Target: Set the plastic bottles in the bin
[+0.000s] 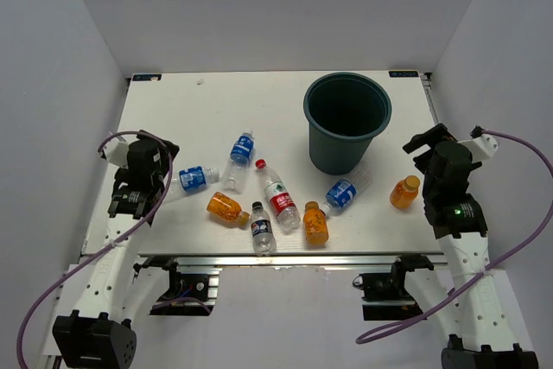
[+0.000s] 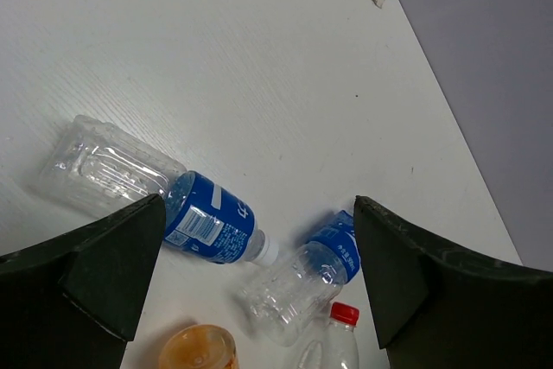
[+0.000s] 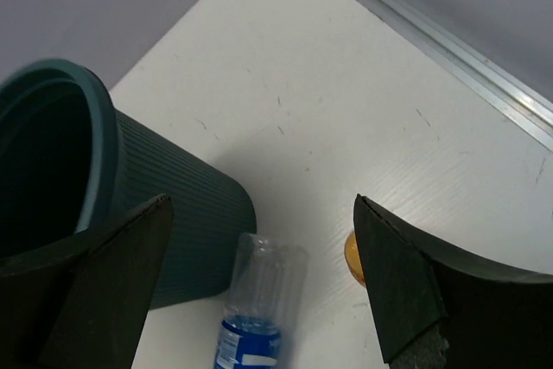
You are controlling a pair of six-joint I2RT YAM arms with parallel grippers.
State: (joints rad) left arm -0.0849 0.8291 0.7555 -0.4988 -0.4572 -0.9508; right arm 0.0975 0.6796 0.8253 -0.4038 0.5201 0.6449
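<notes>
Now the left gripper [image 2: 259, 213] and right gripper [image 3: 261, 205] are hanging open; 8 small plastic bottles [image 1: 278, 198] are lying outside the dark green round bin [image 1: 337, 153]. Grabbing one's middle is looking safest.

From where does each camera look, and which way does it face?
Top external: above and behind, looking down on table, bin and bottles; both arms show.
Left wrist: on the left arm, facing down at two blue-label bottles; open left gripper shows.
Right wrist: on the right arm, facing the bin's side; open right gripper shows.
Shared: the bin, in top and right wrist.
</notes>
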